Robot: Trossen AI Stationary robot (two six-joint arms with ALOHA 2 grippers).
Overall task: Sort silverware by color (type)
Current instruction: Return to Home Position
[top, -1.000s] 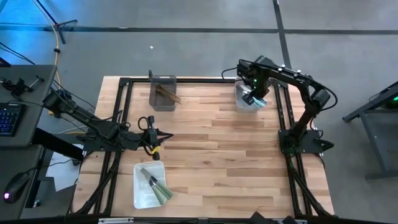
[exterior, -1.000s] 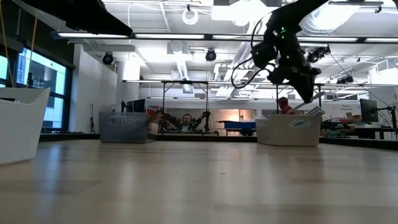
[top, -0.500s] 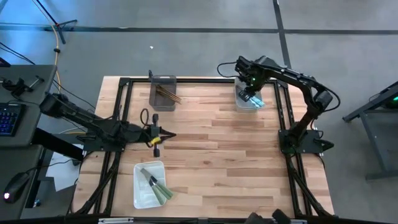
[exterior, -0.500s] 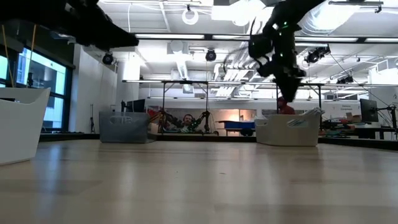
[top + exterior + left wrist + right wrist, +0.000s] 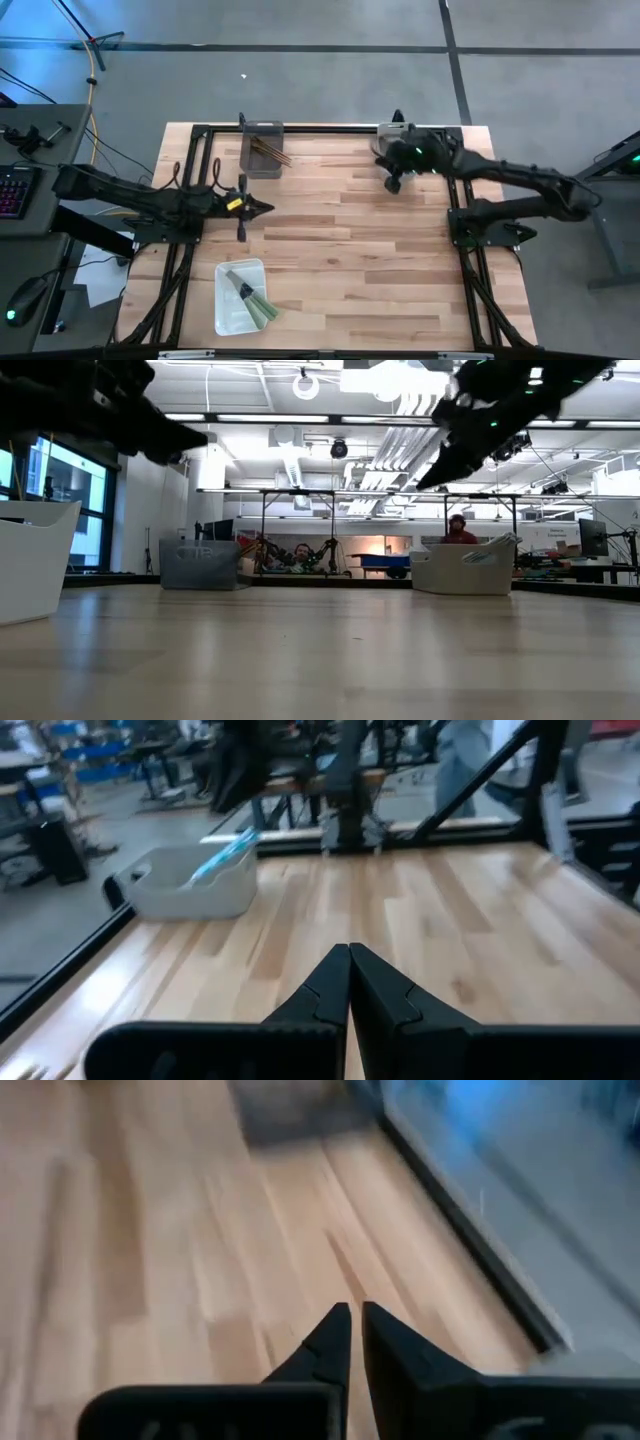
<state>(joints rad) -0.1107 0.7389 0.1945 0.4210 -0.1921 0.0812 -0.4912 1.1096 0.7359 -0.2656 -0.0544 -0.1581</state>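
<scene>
Left gripper [image 5: 262, 208] and right gripper [image 5: 392, 184] hang above the surface [image 5: 340, 260], fingers [image 5: 325, 990] clenched on nothing; silverware [image 5: 252, 296] lies in the bins [image 5: 230, 316]

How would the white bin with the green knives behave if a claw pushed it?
Probably slides rather than tips: the white bin looks low and wide, flat on the smooth table. Likely light, thin-walled with few green knives inside, which may shift. Left claw and right claw hover elsewhere.
</scene>
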